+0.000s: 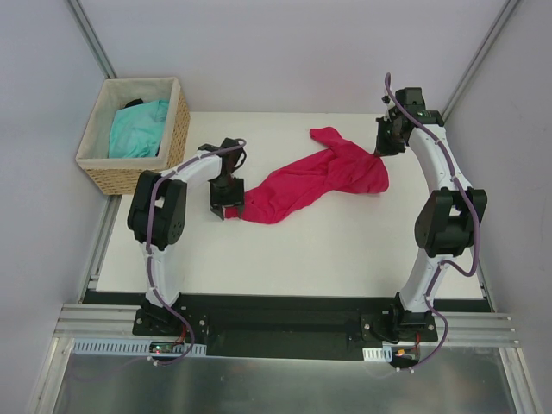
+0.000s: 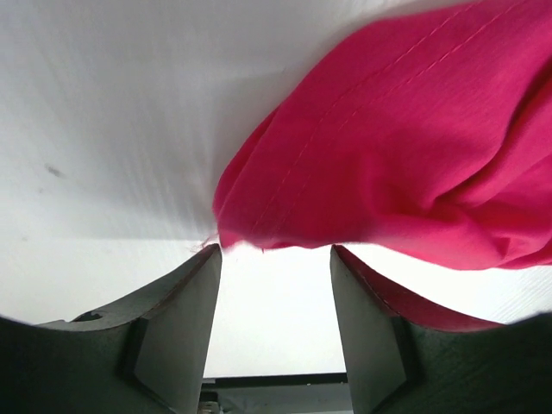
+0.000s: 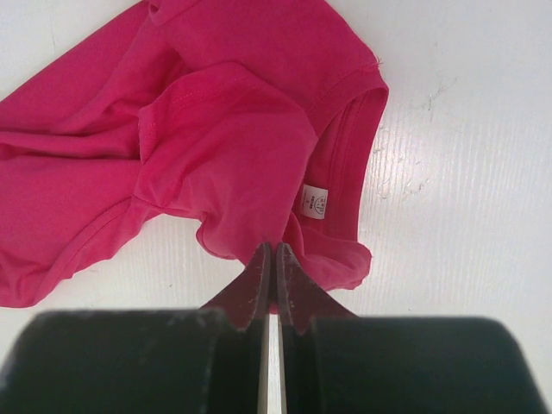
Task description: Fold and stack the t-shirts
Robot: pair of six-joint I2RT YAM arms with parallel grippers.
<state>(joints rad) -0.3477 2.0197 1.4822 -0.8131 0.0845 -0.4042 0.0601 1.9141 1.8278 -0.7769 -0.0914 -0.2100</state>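
The crimson-pink t-shirt (image 1: pixel 310 181) lies crumpled and stretched across the white table, from the left-middle to the back right. My left gripper (image 1: pixel 226 207) is at its left end. In the left wrist view the jaws (image 2: pixel 276 250) are open and the shirt's hem (image 2: pixel 405 147) lies just past the fingertips. My right gripper (image 1: pixel 385 147) is at the shirt's right end. In the right wrist view it (image 3: pixel 274 250) is shut on a fold of the shirt (image 3: pixel 216 129) next to the collar with the white neck label (image 3: pixel 315 201). The turquoise t-shirt (image 1: pixel 138 129) lies bunched in the basket.
The woven wicker basket (image 1: pixel 129 179) stands at the back left corner, on the table (image 1: pixel 328 250). Grey walls with metal frame posts close in the back and sides. The arm bases sit on a black rail at the near edge.
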